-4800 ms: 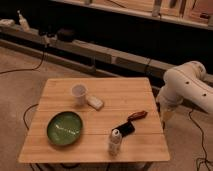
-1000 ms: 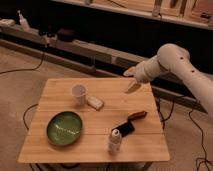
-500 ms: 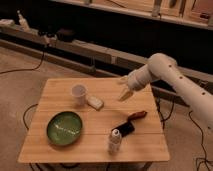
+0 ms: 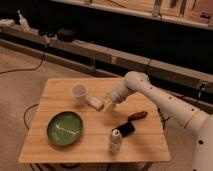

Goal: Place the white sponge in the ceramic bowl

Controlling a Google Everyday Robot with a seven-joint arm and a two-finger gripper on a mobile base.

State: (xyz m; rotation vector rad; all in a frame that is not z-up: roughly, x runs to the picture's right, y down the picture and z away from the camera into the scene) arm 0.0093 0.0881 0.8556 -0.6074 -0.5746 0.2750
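Presently the hand [image 4: 109, 103] hangs low over the middle of the wooden worktop [image 4: 57, 97], just right of the white sponge [image 4: 95, 103]; it is part open. The sponge lies flat on the worktop, just right of a white cup [image 4: 79, 93]. The green ceramic bowl [image 4: 65, 128] sits near left, apart from the sponge. A small bottle [image 4: 115, 141] stands near right, beside a dark brush [image 4: 131, 122].

White sponge [image 4: 95, 103] flat, jaws just right; green ceramic bowl [image 4: 65, 128] front-left.
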